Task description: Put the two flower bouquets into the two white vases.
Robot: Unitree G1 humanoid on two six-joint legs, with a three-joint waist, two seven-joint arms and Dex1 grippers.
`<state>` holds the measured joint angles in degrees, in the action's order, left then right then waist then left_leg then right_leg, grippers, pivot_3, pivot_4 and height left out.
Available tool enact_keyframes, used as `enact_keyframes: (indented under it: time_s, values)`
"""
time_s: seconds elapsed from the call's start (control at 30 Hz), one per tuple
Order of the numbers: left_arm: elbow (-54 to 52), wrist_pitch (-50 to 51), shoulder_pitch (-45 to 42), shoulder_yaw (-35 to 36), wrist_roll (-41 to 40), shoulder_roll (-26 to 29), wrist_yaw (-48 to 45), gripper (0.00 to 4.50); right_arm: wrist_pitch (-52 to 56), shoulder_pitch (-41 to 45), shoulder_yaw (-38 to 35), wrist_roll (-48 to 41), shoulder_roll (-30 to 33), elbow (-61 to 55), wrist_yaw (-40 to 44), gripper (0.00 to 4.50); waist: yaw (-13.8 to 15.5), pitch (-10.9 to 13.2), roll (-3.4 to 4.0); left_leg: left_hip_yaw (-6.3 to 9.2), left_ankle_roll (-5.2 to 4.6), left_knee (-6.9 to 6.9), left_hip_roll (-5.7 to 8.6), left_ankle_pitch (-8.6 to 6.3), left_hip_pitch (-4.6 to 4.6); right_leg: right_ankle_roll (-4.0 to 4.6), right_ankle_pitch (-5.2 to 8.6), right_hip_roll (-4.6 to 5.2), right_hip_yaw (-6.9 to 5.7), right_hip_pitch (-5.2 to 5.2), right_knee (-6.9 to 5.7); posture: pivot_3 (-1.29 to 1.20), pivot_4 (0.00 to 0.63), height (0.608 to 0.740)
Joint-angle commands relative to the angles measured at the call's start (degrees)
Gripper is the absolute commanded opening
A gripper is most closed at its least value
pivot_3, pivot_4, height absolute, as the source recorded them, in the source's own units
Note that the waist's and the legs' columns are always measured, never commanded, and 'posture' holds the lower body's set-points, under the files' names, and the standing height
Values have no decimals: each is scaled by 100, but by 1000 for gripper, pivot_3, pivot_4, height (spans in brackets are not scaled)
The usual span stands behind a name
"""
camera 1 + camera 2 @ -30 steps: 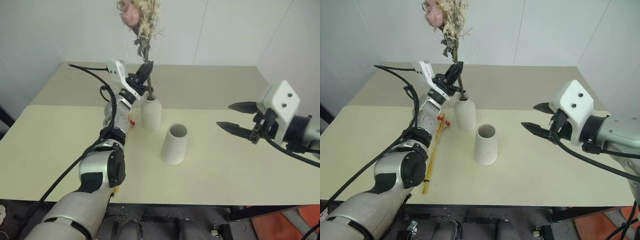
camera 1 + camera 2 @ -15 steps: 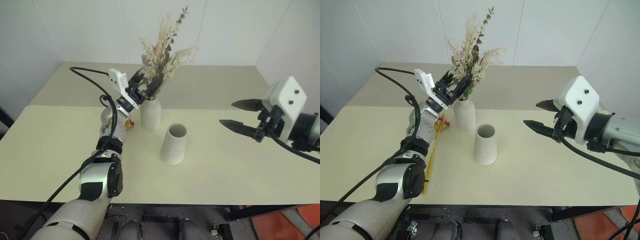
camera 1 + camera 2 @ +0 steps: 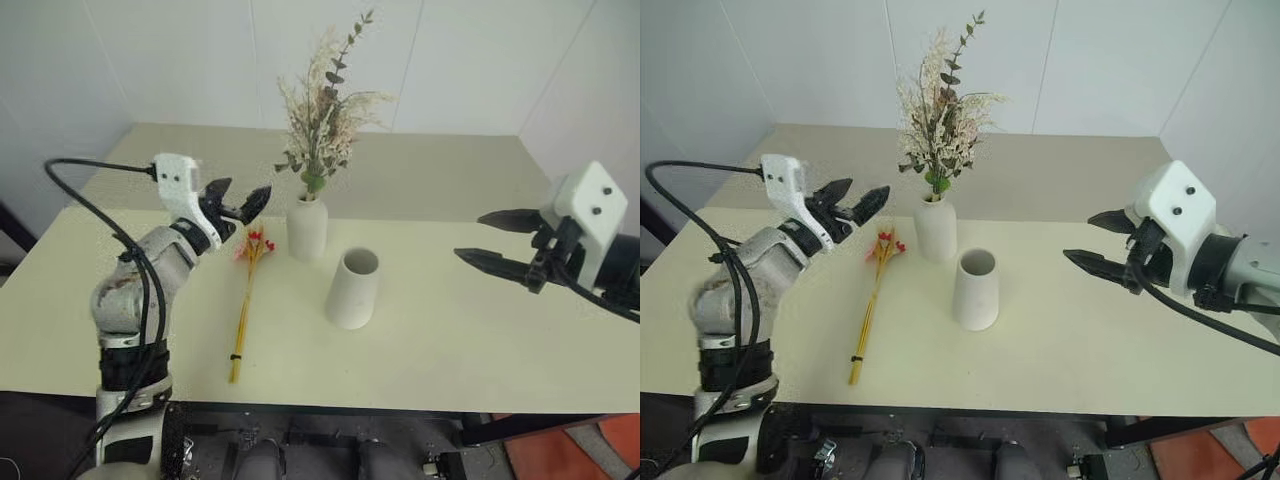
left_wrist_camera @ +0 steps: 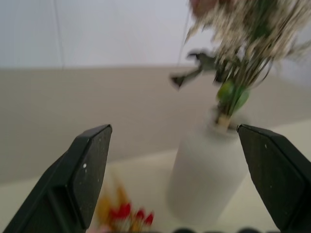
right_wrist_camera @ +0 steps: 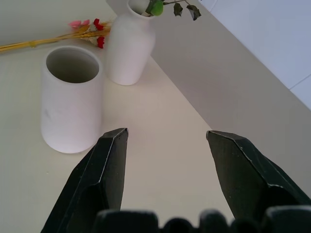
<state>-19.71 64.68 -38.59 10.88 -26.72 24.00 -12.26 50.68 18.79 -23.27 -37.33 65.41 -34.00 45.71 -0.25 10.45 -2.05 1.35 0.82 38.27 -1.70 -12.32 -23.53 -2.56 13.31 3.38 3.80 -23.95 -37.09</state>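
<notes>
Left eye view puts the remaining work on the robot's left side: the slim bundle of yellow stalks [image 3: 244,310] lies flat on the bench [image 3: 480,340], its long axis running from the near edge away towards the wall. Its red-pink tips end just beside the bottle-shaped vase [image 3: 307,228] and its tied butt end lies close to the front edge. The left end effector [image 3: 243,192] hovers above the tip end with its fingers spread wide and nothing between them, so it is clearly the nearer one, and the stalks lie below it and towards the robot. The right end effector [image 3: 472,236] hangs well off to the right, also spread and empty, with the wide-mouthed cone vase [image 3: 353,290] standing between it and the bundle. The bushy bouquet [image 3: 325,110] already stands upright in the bottle-shaped vase. A grasp across the mid-stalks looks easiest, since the bench to the bundle's left is bare, while the tips crowd the bottle-shaped vase and the cone vase stands near on the right.
</notes>
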Motion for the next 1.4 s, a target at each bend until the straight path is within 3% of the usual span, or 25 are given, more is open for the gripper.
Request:
enact_keyframes:
  time_s: [0.03, 0.27, 0.67, 0.77, 0.93, 1.17, 1.33, 1.4]
  values:
    - [-715, 2499, -472, 65, -39, -118, 474, 4475, -103, 120, -165, 21, 287, 229, 235, 3148, -24, 0, 0, 0, 0, 0, -1, 0, 1, -1, 1, -2, 0, -1, -1, 0, 150, 740]
    - [-73, 2782, -60, -181, -936, 119, 1614, 4475, -261, 165, -54, 211, 778, 782, 716, 3148, -150, -1, 2, -9, 0, -22, -7, 0, 22, 10, 3, -9, 14, -5, -2, 0, 150, 740]
    - [1196, 2782, -50, -399, -3349, 534, 3455, 4475, -21, 106, -179, 180, 756, 668, 687, 3148, -58, -1, 2, -9, 1, -22, -3, 0, 12, 13, 2, -5, 15, -12, -2, 0, 150, 740]
    - [1503, 2782, -23, -492, -3935, 649, 3817, 3885, 59, 38, -279, 196, 746, 610, 661, 3148, -56, -1, 2, -10, 1, -22, -2, 0, 14, 13, 2, -5, 15, -10, -2, 0, 150, 740]
    - [1921, 2782, -149, -607, -4649, 840, 4251, 2267, 117, -57, -348, 197, 694, 530, 594, 3148, -55, -3, 6, -10, 1, -22, -1, 0, 18, 13, 2, -4, 16, -8, -2, 0, 150, 740]
    - [2248, 2782, -159, -231, -4825, 561, 4818, 42, 127, -116, -428, 221, 732, 562, 635, 3148, -40, -9, 9, -10, 1, -22, 1, 0, 18, 14, 3, -2, 16, -5, -1, 0, 150, 740]
    - [2167, 2757, -246, 484, -4365, 130, 5198, 42, 130, -272, -765, 152, 767, 618, 916, 3148, -10, -10, 6, -10, 2, -22, 4, 1, 18, 15, 2, -1, 15, -4, -1, 0, 150, 740]
    - [1644, 2204, -198, 559, -3943, 141, 5031, 42, 13, -411, -1087, 105, 676, 633, 1171, 3148, -5, -10, 4, -9, 2, -22, 4, 1, 17, 15, 2, -2, 14, -4, 0, 0, 150, 740]
